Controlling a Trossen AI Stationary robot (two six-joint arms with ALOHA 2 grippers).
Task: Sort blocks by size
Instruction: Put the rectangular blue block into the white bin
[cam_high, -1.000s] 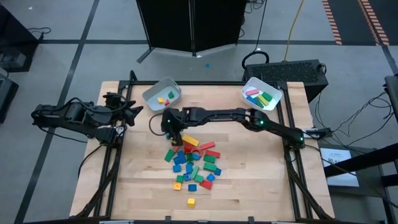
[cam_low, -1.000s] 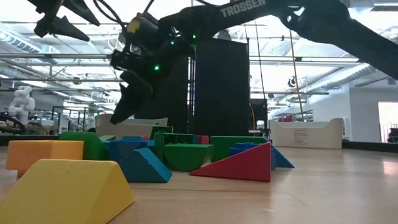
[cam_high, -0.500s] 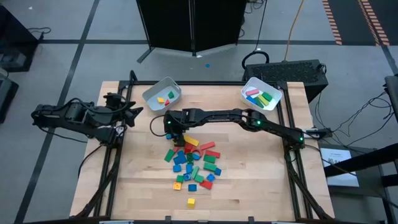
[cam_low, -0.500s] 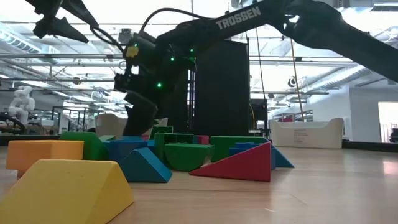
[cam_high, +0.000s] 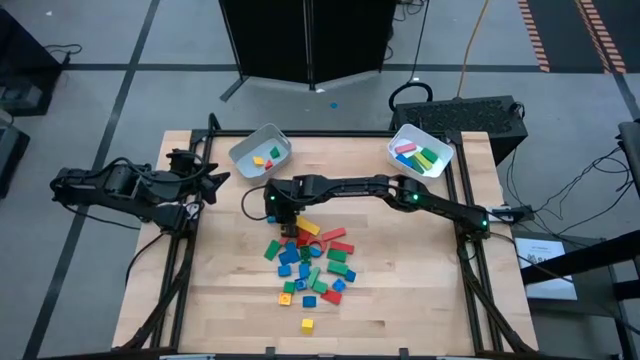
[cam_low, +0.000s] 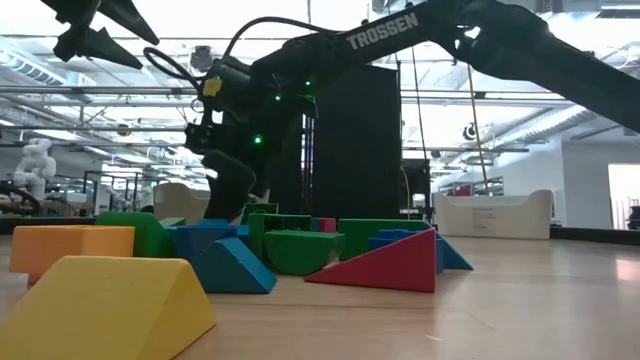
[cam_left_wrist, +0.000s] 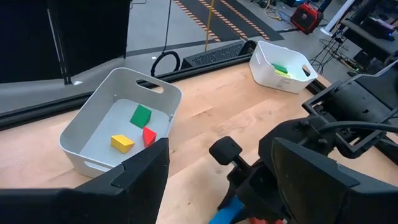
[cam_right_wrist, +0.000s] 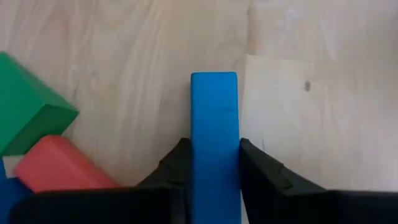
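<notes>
The blue bar (cam_right_wrist: 214, 143) lies flat on the table (cam_high: 420, 260) at the top edge of the block pile (cam_high: 310, 265), pinched across its narrow width between the right hand's (cam_high: 283, 222) fingers (cam_right_wrist: 264, 171), which press both long sides. It looks light, rigid and smooth, so a grip near the middle should keep it from pivoting. A green block (cam_right_wrist: 28, 112) and a red one (cam_right_wrist: 59, 171) sit just beside it. Bare wood lies beyond, toward both white bins (cam_high: 262, 150). The left hand (cam_high: 205, 180) waits wide open near the left edge.
</notes>
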